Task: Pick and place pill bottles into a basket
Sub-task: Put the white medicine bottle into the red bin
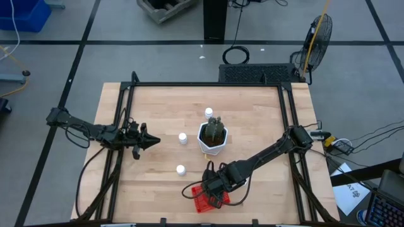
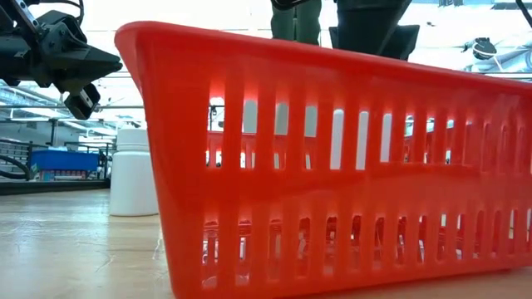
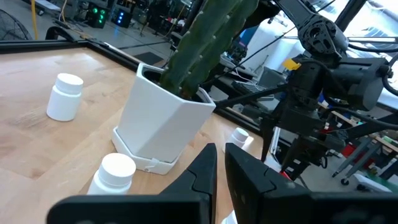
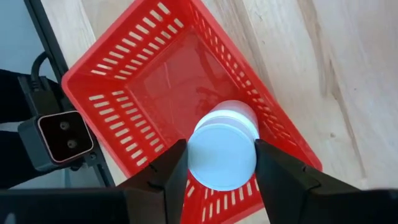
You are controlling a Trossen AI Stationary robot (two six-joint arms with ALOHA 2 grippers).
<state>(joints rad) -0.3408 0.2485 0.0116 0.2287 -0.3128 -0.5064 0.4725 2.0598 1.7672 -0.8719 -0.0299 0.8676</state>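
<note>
My right gripper [image 1: 212, 185] is over the red mesh basket [image 1: 205, 199] near the table's front edge, shut on a white pill bottle [image 4: 222, 155]. In the right wrist view the gripper [image 4: 221, 152] looks down into the basket [image 4: 155, 74]. Four more white bottles stand upright on the table: one behind the pot [image 1: 208, 112], one left of it [image 1: 183, 137], one nearer the front [image 1: 180, 169] and one partly under my right arm. My left gripper [image 1: 151, 141] is shut and empty above the table, left of these, pointing toward the pot. It also shows in the low view [image 2: 71, 62]. My right gripper pinches the bottle between its two fingers [image 4: 174, 165], which stand on opposite sides of its round white cap [image 4: 211, 171]. The fingers come from above, pointing down. The bottle is upright over the basket's inside. The bottle itself hides whether its base touches the floor.
A white hexagonal pot with a green cactus [image 1: 213, 135] stands mid-table behind the basket. In the left wrist view the pot [image 3: 161, 124] is just ahead of the fingers. A black frame [image 1: 126, 88] borders the wooden tabletop.
</note>
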